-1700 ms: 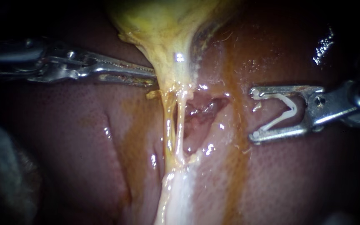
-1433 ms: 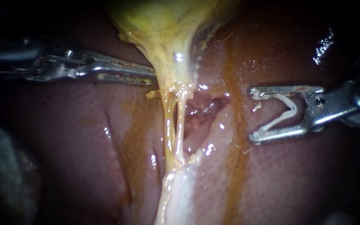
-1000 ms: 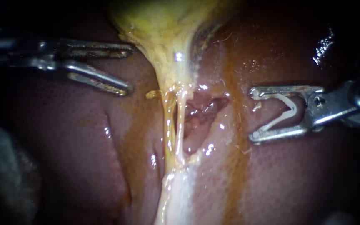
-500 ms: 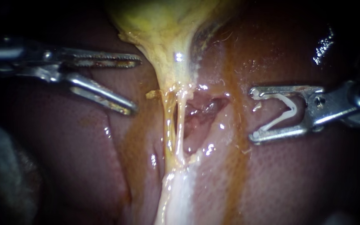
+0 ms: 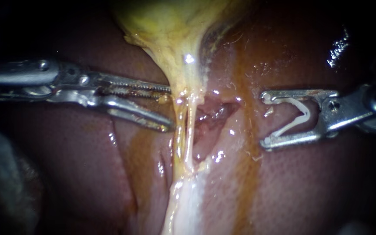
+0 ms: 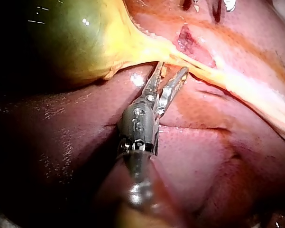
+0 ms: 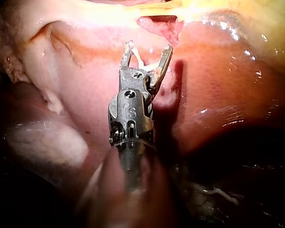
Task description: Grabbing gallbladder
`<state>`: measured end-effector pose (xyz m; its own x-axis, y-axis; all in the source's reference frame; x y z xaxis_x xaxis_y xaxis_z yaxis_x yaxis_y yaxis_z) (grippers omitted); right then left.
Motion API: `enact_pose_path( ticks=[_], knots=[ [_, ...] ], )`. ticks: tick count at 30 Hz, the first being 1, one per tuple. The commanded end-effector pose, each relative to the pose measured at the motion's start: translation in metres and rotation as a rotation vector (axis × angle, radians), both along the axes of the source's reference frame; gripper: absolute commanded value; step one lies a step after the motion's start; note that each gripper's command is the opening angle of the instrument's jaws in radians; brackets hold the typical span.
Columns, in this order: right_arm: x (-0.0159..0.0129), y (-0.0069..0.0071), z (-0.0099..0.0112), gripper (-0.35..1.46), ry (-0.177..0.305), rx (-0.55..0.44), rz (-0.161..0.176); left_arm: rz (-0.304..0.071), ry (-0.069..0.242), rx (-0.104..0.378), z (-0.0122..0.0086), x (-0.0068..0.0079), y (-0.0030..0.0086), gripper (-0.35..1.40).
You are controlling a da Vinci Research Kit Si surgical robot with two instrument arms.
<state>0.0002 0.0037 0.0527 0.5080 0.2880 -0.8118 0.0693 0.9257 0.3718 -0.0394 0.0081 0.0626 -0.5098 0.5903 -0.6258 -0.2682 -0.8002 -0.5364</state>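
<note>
The yellow-green, glossy gallbladder (image 5: 170, 26) is seen at the far edge of the dark red-brown liver (image 5: 88, 165). From there it narrows into a pale yellow, stringy band of tissue (image 5: 183, 130) that runs down the middle of the liver's surface. The slender metal left instrument (image 5: 169, 109) is laid across the liver from the left. Its serrated jaws are held apart, and their tips are brought right up to the band just below the gallbladder's narrow end. No tissue is clamped between them. In the left wrist view the same spread jaws (image 6: 172, 67) are seen, with the tips at the yellow band. The metal right instrument (image 5: 264, 119) is held well apart from the band, over the liver's right side. Its jaws stand wide, and a white V-shaped clip (image 5: 297, 116) is gripped between them.
</note>
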Motion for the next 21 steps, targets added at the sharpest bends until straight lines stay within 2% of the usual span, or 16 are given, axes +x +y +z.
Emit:
enact_pose_path(
  ticks=[1, 7, 15, 21],
  knots=[
    [0.0, 0.0, 0.0, 0.5, 0.0, 0.0, 0.0, -0.003, 0.002, 0.004, 0.0001, 0.0001, 0.0001, 0.12],
    [0.0, 0.0, 0.0, 0.5, 0.0, 0.0, 0.0, -0.004, 0.0, 0.011, -0.0001, 0.0004, 0.0003, -0.35],
    [0.0, 0.0, 0.0, 0.5, 0.0, 0.0, 0.0, 0.001, -0.005, 0.019, -0.0014, 0.0012, 0.0008, -0.35],
    [0.0, 0.0, 0.0, 0.5, 0.0, 0.0, 0.0, -0.016, 0.002, 0.07, -0.0034, 0.0021, 0.001, -0.35]
  ],
)
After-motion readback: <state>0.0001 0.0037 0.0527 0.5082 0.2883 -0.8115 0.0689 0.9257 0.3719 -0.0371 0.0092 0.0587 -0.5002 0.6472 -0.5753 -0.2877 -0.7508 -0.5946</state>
